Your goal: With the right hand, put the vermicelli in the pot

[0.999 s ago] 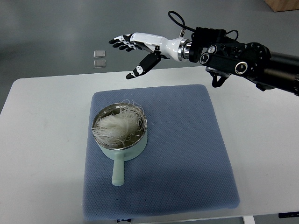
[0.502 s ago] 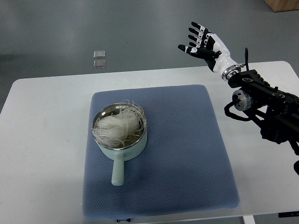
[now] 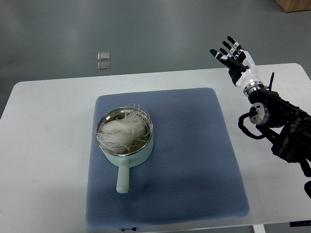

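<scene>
My right robot hand (image 3: pixel 235 57): upper right of the frame, above the tabletop's far right edge, fingers spread, holding nothing; black forearm running to the right edge. Tabletop (image 3: pixel 43 145): white. Mat (image 3: pixel 194 160): blue-grey, square, centre of the frame. Pot (image 3: pixel 125 141): pale green, steel-lined, on the mat's left half, handle pointing to the lower edge. Vermicelli (image 3: pixel 121 131): white tangle inside the pot, loose strands over the rim. Floor (image 3: pixel 146 29): grey, with two small clear squares (image 3: pixel 103 61), upper left.
</scene>
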`<state>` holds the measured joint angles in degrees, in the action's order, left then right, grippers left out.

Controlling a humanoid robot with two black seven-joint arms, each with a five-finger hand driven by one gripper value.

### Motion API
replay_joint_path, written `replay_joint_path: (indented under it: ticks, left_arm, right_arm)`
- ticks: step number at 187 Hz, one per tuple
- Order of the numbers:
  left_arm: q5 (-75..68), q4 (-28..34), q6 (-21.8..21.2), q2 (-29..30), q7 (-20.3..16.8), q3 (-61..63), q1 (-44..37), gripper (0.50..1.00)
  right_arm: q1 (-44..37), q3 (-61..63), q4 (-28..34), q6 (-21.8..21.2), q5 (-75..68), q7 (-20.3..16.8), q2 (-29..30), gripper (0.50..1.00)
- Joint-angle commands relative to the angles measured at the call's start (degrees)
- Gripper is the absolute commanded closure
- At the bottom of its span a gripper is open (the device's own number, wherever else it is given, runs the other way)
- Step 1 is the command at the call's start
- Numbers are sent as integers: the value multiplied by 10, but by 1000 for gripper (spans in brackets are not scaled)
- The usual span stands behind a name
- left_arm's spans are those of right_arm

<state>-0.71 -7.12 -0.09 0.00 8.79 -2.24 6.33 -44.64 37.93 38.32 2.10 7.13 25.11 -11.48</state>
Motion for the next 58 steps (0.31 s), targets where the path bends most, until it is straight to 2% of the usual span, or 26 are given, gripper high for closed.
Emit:
replay_joint_path:
  ticks: [1, 58]
  left_arm:
    - [0, 0, 0, 0, 0, 0, 0, 500]
    - [0, 0, 0, 0, 0, 0, -1, 500]
  right_arm:
    - [9, 0, 1, -2, 1, 3, 0, 574]
    - [12, -5, 1, -4, 7, 2, 0, 574]
